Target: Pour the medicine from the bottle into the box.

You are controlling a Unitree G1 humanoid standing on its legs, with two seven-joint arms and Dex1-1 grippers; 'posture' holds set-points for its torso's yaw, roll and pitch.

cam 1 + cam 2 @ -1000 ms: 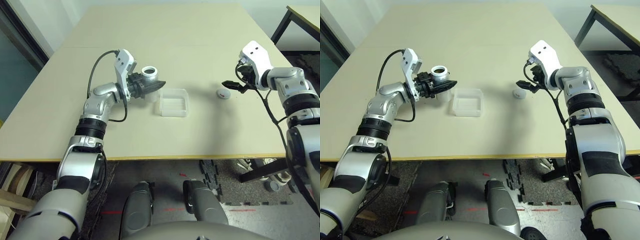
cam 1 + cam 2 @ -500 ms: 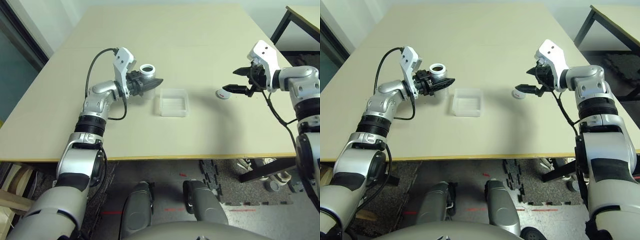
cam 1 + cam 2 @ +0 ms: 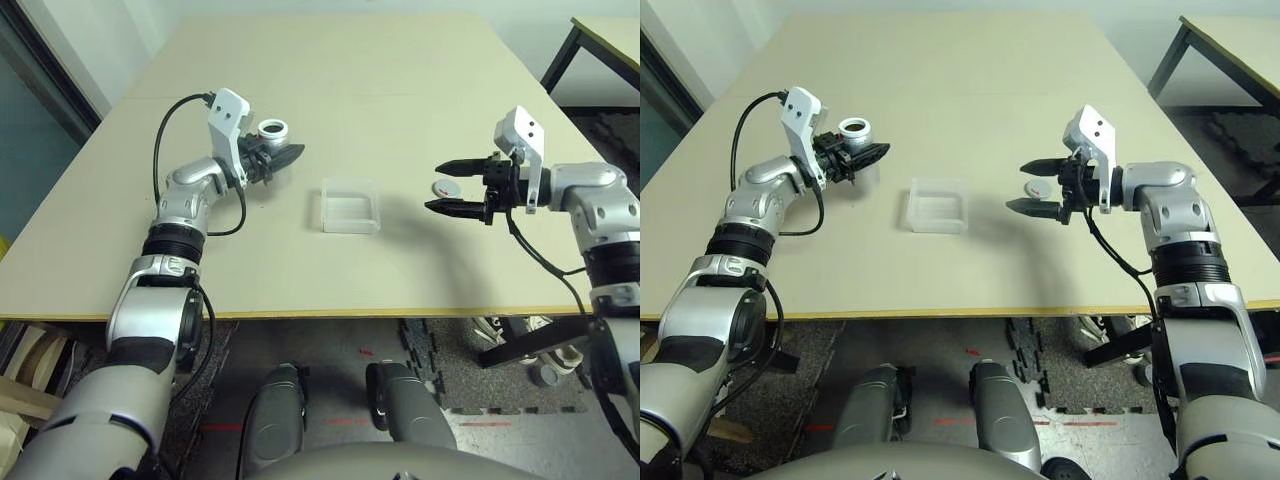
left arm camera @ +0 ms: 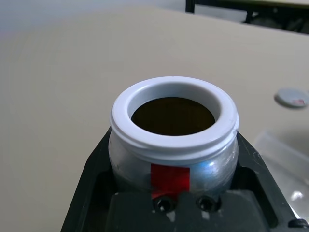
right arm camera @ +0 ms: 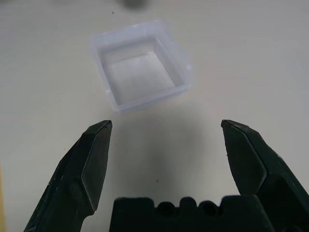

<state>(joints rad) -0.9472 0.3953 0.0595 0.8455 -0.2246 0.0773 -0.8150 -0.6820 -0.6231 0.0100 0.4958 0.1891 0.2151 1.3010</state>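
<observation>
The left gripper (image 3: 280, 160), in the upper left of the left eye view, has its fingers clenched around the bottle (image 3: 272, 136), one on either side of its silvery body. The bottle is upright and uncapped, its wide white mouth (image 4: 175, 106) facing up, with a patch of red label (image 4: 170, 179) on its side; the inside looks dark, and whether the medicine is in there I cannot tell. Right of the bottle and a little lower, near the middle of the frame, the box (image 3: 350, 206) sits on the counter (image 3: 330, 270), a shallow clear square tray with its open side up. The bottle and the box stand apart. Over on the right of the frame, the right gripper (image 3: 445, 188) has its fingers spread wide with nothing between them, pointing towards the box and well apart from it. The grey cap (image 3: 447, 188) with its red mark lies on the counter, seen between those fingers in the left eye view. A second table (image 3: 612, 40) shows in the upper right corner of the frame.
</observation>
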